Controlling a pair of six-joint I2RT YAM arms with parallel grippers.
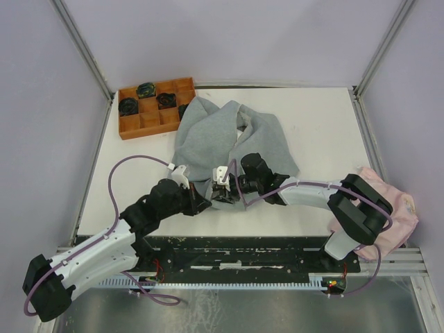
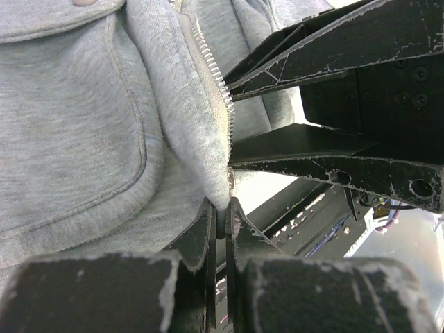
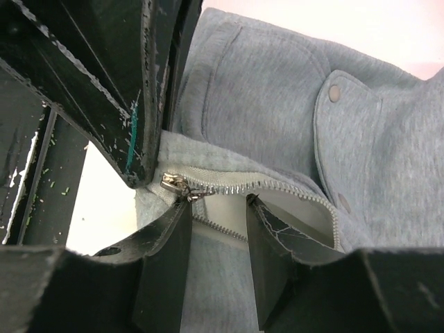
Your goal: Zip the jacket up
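The light grey fleece jacket (image 1: pixel 229 135) lies crumpled mid-table, its front open. My left gripper (image 1: pixel 206 202) is shut on the jacket's bottom hem corner just below the end of the zipper teeth (image 2: pixel 220 97); in the left wrist view the gripper (image 2: pixel 223 208) pinches the cloth. My right gripper (image 1: pixel 223 189) is open beside it. In the right wrist view the right gripper (image 3: pixel 218 201) straddles the zipper, its left fingertip (image 3: pixel 182 208) touching the pull of the metal slider (image 3: pixel 173 184). The slider sits at the bottom end of the zipper, whose two sides gape apart.
An orange compartment tray (image 1: pixel 149 123) holding dark objects stands at the back left, touching the jacket's hood. A pale pink cloth (image 1: pixel 399 208) lies at the right edge beside the right arm's base. The two grippers are almost touching.
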